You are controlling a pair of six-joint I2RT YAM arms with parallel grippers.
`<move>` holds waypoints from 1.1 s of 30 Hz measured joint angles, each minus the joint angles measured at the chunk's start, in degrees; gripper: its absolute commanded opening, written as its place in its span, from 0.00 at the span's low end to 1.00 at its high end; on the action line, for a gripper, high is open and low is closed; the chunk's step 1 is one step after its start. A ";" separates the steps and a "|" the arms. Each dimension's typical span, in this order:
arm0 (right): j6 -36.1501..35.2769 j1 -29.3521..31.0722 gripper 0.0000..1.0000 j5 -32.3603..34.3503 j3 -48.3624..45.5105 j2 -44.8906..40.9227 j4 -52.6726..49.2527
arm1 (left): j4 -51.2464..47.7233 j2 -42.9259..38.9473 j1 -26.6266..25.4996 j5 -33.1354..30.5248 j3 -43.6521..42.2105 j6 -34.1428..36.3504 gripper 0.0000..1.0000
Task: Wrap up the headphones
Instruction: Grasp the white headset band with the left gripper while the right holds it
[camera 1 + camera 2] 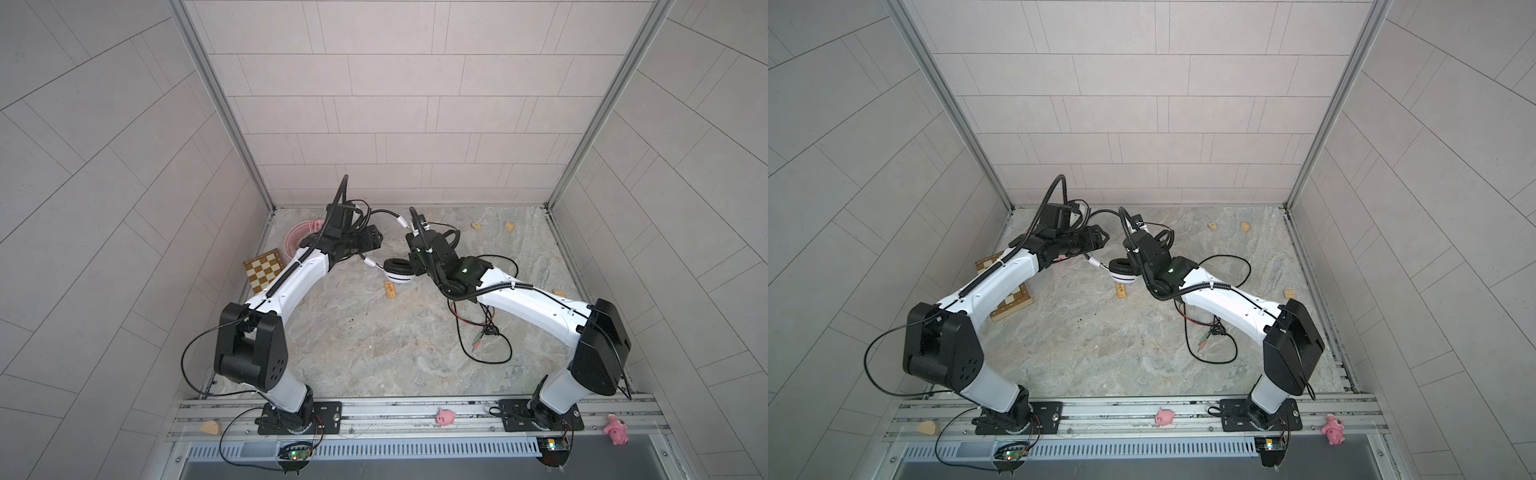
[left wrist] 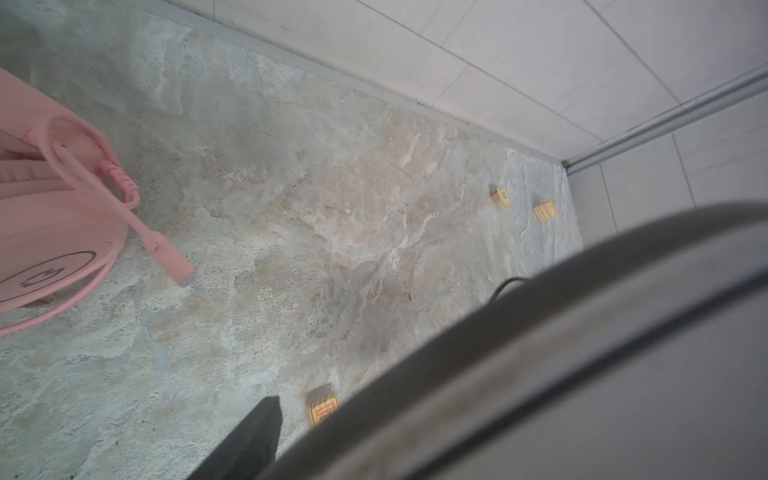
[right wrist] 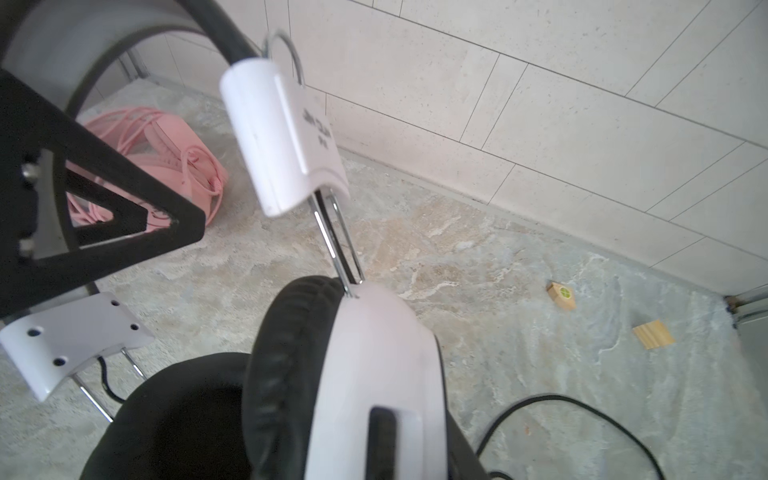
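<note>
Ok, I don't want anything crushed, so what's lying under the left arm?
From above, the wooden chessboard pokes out beneath the left arm, and farther back part of the pink headphones. The arm hides the rest of both and whatever else lies below.

The left arm (image 1: 300,286) and the right arm (image 1: 534,308) are both fat white tubes with chunky black blocks at the bends, and the left gripper (image 1: 1102,235) is black too. A bumpy black hose (image 1: 281,279) is tied along each white tube with little white bands, and thin black wires (image 1: 183,357) loop out. Each arm stands on a flat black plate (image 1: 328,417) with silver screws.
</note>
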 measured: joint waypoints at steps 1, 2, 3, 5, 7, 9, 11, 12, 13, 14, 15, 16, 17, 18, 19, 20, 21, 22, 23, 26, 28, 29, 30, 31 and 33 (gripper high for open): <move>-1.42 -0.66 0.24 -0.68 1.25 0.00 -2.25 | -0.50 0.11 -0.33 0.20 0.33 0.48 0.88; -2.56 -1.22 0.24 -1.18 2.10 0.00 -3.93 | -1.07 0.15 -0.61 0.37 0.70 1.16 0.91; -3.98 -1.81 0.24 -1.73 2.84 0.00 -5.88 | -1.49 0.15 -0.92 0.63 1.01 1.70 0.95; -6.25 -2.71 0.24 -2.84 3.67 0.00 -9.31 | -2.19 0.15 -1.44 1.05 1.92 2.67 0.97; -8.35 -3.50 0.24 -4.33 4.24 0.00 -13.22 | -2.75 0.11 -2.21 1.20 2.86 4.33 1.00; -10.08 -4.15 0.23 -5.79 5.22 0.11 -16.81 | -3.04 0.02 -2.82 1.53 3.48 5.99 1.00; -11.50 -5.09 0.23 -8.07 6.36 0.13 -19.82 | -3.50 0.04 -3.19 2.36 3.91 7.48 0.97; -12.11 -5.66 0.23 -9.49 6.88 0.13 -21.05 | -3.98 0.07 -3.32 2.84 4.15 8.17 0.93; -12.59 -6.27 0.23 -10.82 7.41 0.11 -21.99 | -4.26 0.13 -3.52 3.50 4.37 8.94 0.90; -12.87 -6.78 0.23 -11.91 7.78 0.09 -22.60 | -4.39 0.22 -3.65 3.89 4.55 9.42 0.89; -13.22 -7.39 0.23 -13.22 8.31 0.09 -23.56 | -4.68 0.39 -3.93 4.46 4.83 10.14 0.85; -13.66 -7.93 0.23 -14.34 8.83 0.07 -24.41 | -5.05 0.63 -4.24 4.79 5.16 10.78 0.82; -14.05 -8.61 0.23 -15.61 9.55 0.07 -25.49 | -5.31 0.90 -4.52 4.94 5.44 11.58 0.82; -14.38 -9.40 0.23 -17.16 10.45 0.07 -26.64 | -5.60 1.16 -4.87 4.96 5.77 12.50 0.80; -14.75 -10.23 0.22 -18.58 11.41 0.07 -27.76 | -6.14 1.36 -5.29 4.83 6.10 13.16 0.78; -15.19 -11.15 0.22 -19.98 12.70 0.07 -29.09 | -6.64 1.49 -5.77 4.70 6.29 13.84 0.78; -15.61 -12.13 0.22 -21.29 14.32 0.17 -30.53 | -7.04 1.51 -6.29 4.55 6.40 14.56 0.76; -16.04 -12.87 0.22 -22.51 15.87 0.31 -31.69 | -7.52 1.53 -6.62 4.42 6.49 15.02 0.75; -16.63 -13.75 0.22 -23.91 18.10 0.63 -33.18 | -7.91 1.55 -6.91 4.31 6.58 15.50 0.73; -18.25 -15.34 0.22 -26.77 23.43 1.53 -35.87 | -9.01 1.97 -7.58 3.78 7.17 16.52 0.65; -18.80 -15.52 0.20 -27.61 24.74 1.77 -36.98 | -9.27 2.01 -7.63 3.32 7.28 17.09 0.65; -18.88 -15.56 0.20 -28.17 24.48 1.77 -37.09 | -9.29 2.01 -7.63 3.10 7.28 17.18 0.65; -18.99 -15.56 0.20 -28.59 23.91 1.77 -37.11 | -9.29 2.01 -7.63 2.80 7.28 17.20 0.67; -19.12 -15.54 0.20 -29.05 23.06 1.79 -37.11 | -9.29 2.01 -7.63 2.47 7.26 17.25 0.69; -19.80 -15.26 0.20 -29.83 21.35 2.16 -37.70 | -9.20 1.99 -7.63 1.60 7.26 17.46 0.72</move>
